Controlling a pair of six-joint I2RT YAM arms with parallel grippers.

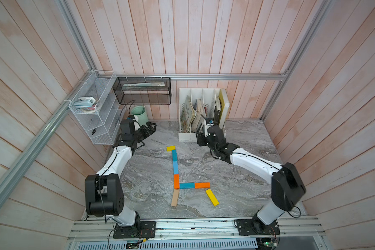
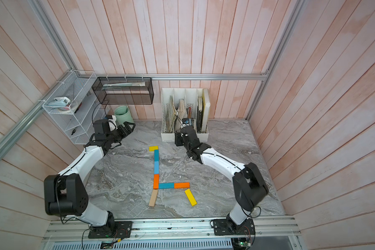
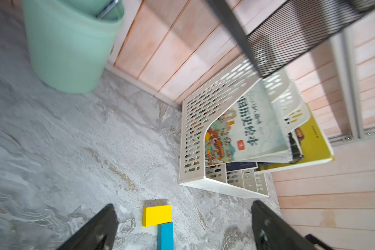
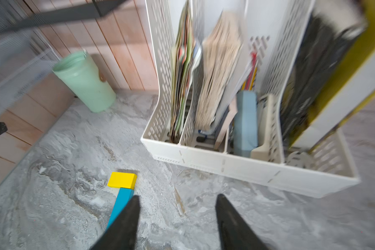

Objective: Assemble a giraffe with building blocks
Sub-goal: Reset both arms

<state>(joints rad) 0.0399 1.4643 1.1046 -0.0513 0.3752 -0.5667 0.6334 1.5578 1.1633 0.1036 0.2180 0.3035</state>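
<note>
the flat giraffe of coloured matte bars (image 1: 176,173) lies in front of the white perforated file rack (image 1: 183,138). left gripper (image 3: 182,204) off to that rack's side, right gripper (image 4: 178,196) just before it: both jaws apart, empty. a low sweep could scatter the loose bars.

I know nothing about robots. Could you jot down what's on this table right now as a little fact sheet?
Figure: giraffe of eight blocks, lying flat on the table
Head: yellow head block
Legs: tan leg block, yellow leg block, both slanted
Left end effector: open, holding nothing
Right end effector: open, holding nothing
Behind: file rack with books, green cup
</note>
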